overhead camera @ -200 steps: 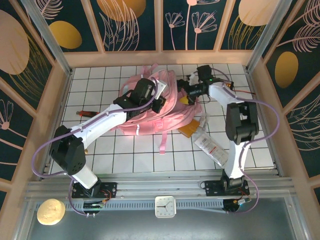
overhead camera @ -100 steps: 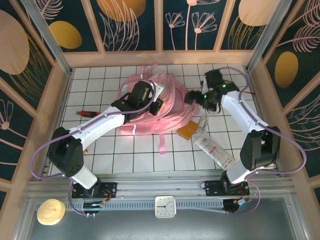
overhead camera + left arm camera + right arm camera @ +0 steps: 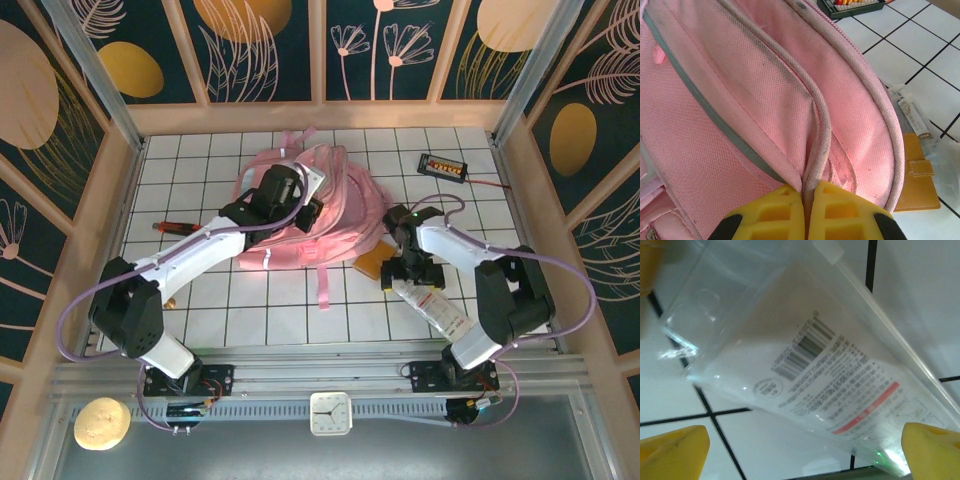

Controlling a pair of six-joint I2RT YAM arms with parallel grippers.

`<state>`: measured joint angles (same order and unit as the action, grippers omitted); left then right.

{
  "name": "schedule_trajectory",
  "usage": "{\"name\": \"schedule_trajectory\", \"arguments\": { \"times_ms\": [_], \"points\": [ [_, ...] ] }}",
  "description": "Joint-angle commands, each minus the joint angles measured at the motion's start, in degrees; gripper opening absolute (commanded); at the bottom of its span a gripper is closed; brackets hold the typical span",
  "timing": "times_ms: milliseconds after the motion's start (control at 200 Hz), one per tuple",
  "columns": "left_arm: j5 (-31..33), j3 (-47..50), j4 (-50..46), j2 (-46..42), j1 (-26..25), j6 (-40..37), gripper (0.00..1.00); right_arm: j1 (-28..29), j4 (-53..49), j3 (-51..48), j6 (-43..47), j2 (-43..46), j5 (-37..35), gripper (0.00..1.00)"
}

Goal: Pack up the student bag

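Clear packet [image 3: 805,365] beside tan wallet [image 3: 917,172]; perhaps a calculator [image 3: 443,165].

Bright even light, soft shadows, close-up blur and glare on clear pouch [image 3: 790,365]

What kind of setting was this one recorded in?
Likely a staged robot test booth rather than a real room: white tiled tabletop walled by painted floral panels, an aluminium rail along the near edge, a pink student bag as prop.

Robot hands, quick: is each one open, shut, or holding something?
Left hand: shut, pinching a piped edge of the student bag.
Right hand: open, above the clear plastic packet.
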<state>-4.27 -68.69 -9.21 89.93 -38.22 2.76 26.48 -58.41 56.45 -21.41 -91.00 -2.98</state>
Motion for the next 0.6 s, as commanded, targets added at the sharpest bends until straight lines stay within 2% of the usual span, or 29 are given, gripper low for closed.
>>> {"name": "schedule_trajectory", "arguments": {
  "times_ms": [0, 230, 525, 595],
  "points": [
    [0.3, 0.8, 3.2, -2.8, 0.9, -1.6, 0.00, 0.7, 2.1, 0.6, 0.4, -4.3, -3.3, 0.99],
    [0.4, 1.6, 2.6, -4.2, 1.1, -1.9, 0.00, 0.9, 4.5, 2.5, 2.6, -9.3, -3.4, 0.99],
    [0.1, 3.4, 3.3, -5.1, 1.5, -1.7, 0.00, -1.0, 5.8, 4.0, 3.0, -13.9, -8.3, 0.99],
    [0.1, 3.6, 3.3, -5.3, 1.5, -1.7, 0.00, -0.9, 5.8, 5.0, 3.3, -14.6, -9.7, 0.95]
  ]
}}
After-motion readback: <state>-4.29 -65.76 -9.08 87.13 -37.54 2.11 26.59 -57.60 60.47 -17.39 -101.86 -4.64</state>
